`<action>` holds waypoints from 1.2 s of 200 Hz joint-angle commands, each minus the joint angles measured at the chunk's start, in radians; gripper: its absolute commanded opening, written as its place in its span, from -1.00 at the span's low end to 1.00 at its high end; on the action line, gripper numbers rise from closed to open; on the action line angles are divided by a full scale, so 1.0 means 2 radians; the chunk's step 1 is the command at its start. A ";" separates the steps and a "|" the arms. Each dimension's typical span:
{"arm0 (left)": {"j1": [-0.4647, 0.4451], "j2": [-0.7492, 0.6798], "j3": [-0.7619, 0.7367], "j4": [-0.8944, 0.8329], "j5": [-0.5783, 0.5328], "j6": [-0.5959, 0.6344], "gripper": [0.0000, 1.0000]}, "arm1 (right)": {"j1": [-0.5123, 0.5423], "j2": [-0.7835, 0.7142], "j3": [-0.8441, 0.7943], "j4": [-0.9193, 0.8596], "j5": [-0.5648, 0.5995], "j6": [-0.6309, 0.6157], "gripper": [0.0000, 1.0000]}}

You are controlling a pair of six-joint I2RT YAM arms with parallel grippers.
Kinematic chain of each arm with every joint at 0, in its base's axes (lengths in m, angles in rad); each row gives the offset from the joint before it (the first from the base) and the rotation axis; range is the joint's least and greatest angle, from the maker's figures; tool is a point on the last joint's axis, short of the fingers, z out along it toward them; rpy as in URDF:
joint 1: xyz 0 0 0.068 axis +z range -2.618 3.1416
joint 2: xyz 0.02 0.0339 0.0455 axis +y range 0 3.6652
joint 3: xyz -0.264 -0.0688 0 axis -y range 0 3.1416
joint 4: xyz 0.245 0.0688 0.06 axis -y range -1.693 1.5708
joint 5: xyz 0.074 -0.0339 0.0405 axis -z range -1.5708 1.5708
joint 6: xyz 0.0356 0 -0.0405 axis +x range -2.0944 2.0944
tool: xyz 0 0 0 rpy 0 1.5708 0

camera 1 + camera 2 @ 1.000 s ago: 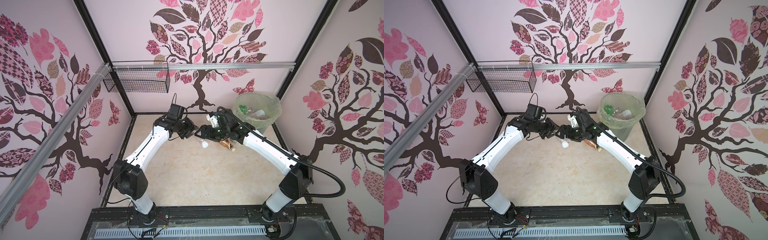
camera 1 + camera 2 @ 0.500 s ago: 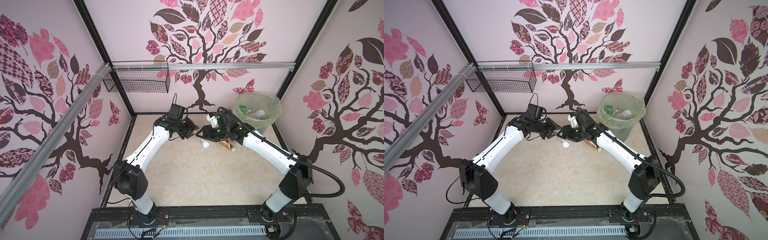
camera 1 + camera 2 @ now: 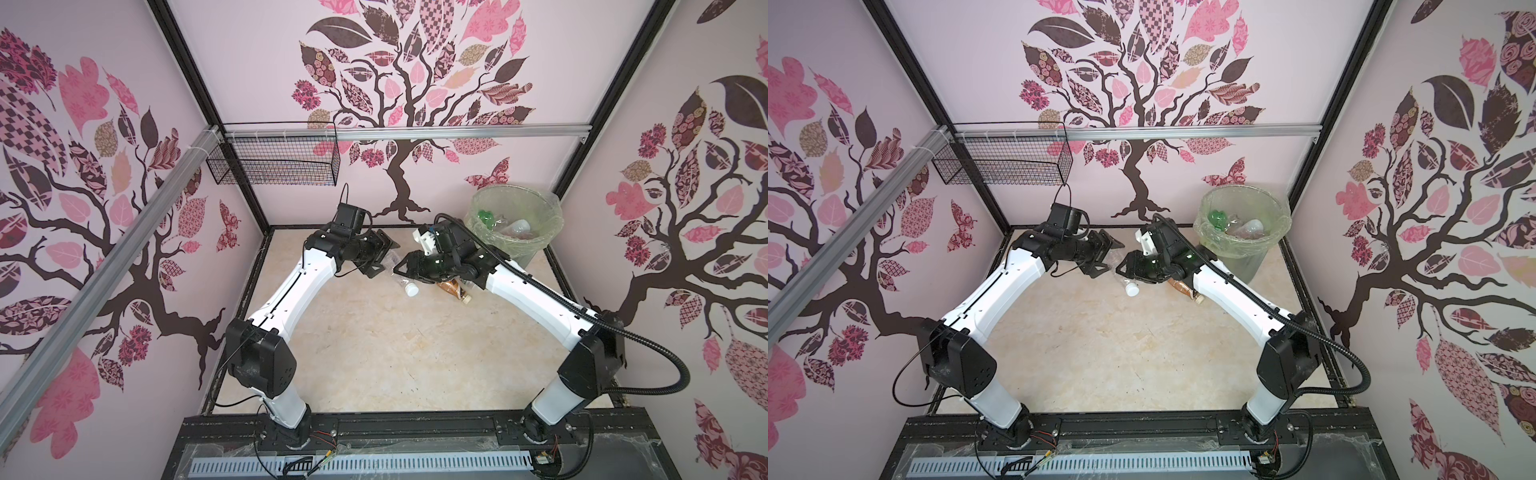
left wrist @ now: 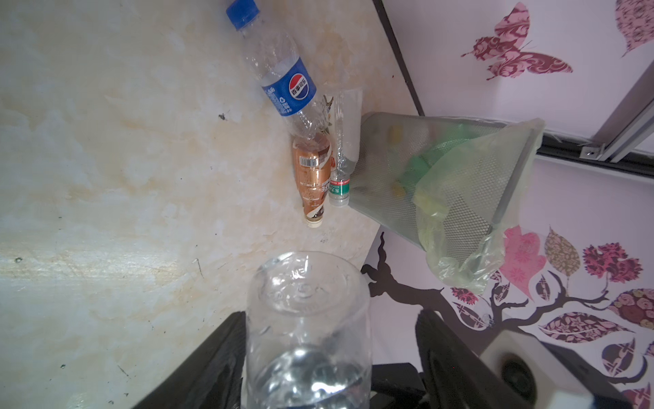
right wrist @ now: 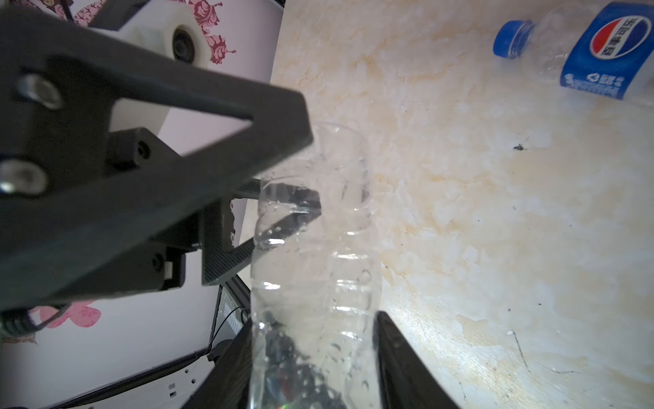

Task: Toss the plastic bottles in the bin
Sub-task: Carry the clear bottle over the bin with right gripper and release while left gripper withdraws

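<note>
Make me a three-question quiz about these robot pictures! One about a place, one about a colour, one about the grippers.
1. Where does the bin stand? A in the far right corner; B on the wall rail; C between the arm bases.
2. What colour is the cap of the blue-label bottle? A red; B blue; C white.
3. Which gripper grips the clear bottle? A the left one; B the right one; C neither.
Answers: 1 A, both top views show it at the far right. 2 B, the left wrist view shows it blue. 3 B, the right gripper clamps it, while the left gripper stands open.
</note>
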 commanded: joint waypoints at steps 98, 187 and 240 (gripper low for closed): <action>0.003 0.031 0.213 0.027 0.018 -0.057 0.96 | -0.165 0.073 0.410 -0.211 0.215 -0.098 0.00; 0.002 0.052 0.240 0.023 0.030 -0.048 0.96 | -0.188 0.020 0.393 -0.118 0.455 -0.206 0.16; 0.010 0.066 0.259 0.025 0.032 -0.050 0.96 | -0.215 0.121 0.460 -0.259 0.521 -0.151 0.99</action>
